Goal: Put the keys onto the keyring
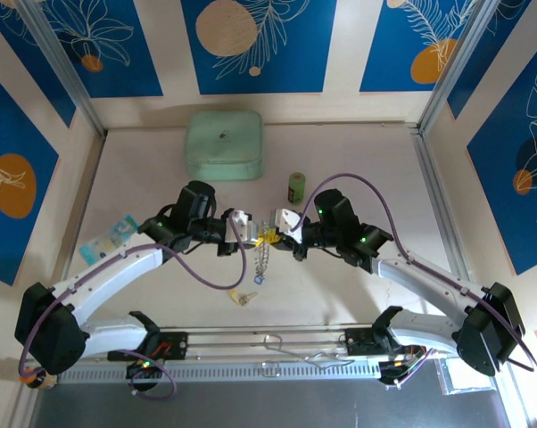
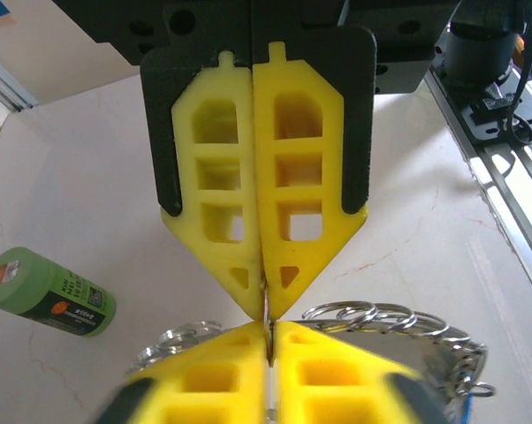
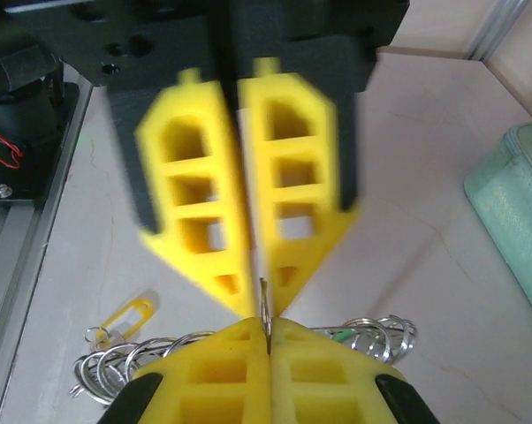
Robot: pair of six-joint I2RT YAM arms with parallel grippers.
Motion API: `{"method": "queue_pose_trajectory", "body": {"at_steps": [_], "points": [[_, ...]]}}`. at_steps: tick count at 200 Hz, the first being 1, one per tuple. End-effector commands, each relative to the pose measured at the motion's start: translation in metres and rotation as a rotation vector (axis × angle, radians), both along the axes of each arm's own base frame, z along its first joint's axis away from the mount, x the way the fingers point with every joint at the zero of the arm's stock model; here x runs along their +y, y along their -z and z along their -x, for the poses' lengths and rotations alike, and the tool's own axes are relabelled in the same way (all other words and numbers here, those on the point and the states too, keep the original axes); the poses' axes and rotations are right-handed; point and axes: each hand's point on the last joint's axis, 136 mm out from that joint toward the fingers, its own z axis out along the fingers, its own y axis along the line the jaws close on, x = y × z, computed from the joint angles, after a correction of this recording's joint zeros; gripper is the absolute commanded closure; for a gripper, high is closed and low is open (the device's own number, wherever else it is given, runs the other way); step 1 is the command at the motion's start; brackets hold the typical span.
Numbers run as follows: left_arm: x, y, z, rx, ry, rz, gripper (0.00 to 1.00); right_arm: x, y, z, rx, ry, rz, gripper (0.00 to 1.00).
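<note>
At the far left of the pale stone-look bench (image 1: 322, 290) lies a flat teal and white packet (image 1: 108, 239), beside the left arm. Further right, toward the back wall, sits a mint-green square box with rounded corners (image 1: 224, 144). Nearer the arm bases, a small key with a yellow plastic head (image 1: 240, 296) lies flat on the bench on its own. In the right wrist view its tiny split ring shows at one end (image 3: 129, 315).

Just right of that key and above the bench, the left tool (image 1: 260, 237) points toward the middle. Its yellow fingers are slightly apart, opening around a thin sliver of metal at their tips (image 2: 268, 353). That sliver appears to belong to the keyring, a large thin silvery hoop strung with small wire loops (image 1: 262, 257). The keyring hangs down from the meeting point, and a blue speck sits at its lower end. In the left wrist view its loops fan out to either side beneath the fingers (image 2: 372, 314).

The right tool (image 1: 274, 235) meets the left one tip to tip, closed on the same metal edge (image 3: 268, 344).

Right of both, a small upright green cylinder with a printed label (image 1: 297, 186) stands well apart from the keyring.
</note>
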Motion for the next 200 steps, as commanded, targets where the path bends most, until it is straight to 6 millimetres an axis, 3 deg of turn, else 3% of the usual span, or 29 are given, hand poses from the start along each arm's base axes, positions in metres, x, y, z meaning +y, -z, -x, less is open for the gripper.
{"method": "queue_pose_trajectory", "body": {"at_steps": [1, 24, 57, 118, 151, 184, 200], "points": [[-0.004, -0.021, -0.002, -0.007, -0.012, 0.047, 0.74, -0.001, -0.026, 0.005, -0.021, -0.029, -0.102, 1.00], [-0.003, -0.029, 0.001, 0.055, -0.001, 0.170, 0.74, -0.006, -0.037, 0.013, -0.001, -0.071, -0.187, 1.00], [-0.005, -0.040, 0.009, 0.120, 0.059, 0.337, 0.72, -0.012, -0.036, 0.017, 0.042, -0.091, -0.224, 1.00], [-0.009, -0.040, 0.014, 0.180, 0.113, 0.380, 0.75, -0.009, -0.040, 0.019, 0.050, -0.109, -0.239, 1.00], [-0.011, -0.037, 0.014, 0.210, 0.121, 0.379, 0.84, -0.007, -0.044, 0.021, 0.048, -0.121, -0.254, 1.00], [-0.011, -0.032, 0.012, 0.216, 0.116, 0.362, 0.85, -0.005, -0.045, 0.023, 0.057, -0.127, -0.271, 1.00], [-0.011, -0.029, 0.014, 0.209, 0.121, 0.347, 0.92, -0.004, -0.046, 0.023, 0.058, -0.130, -0.275, 1.00]]}}
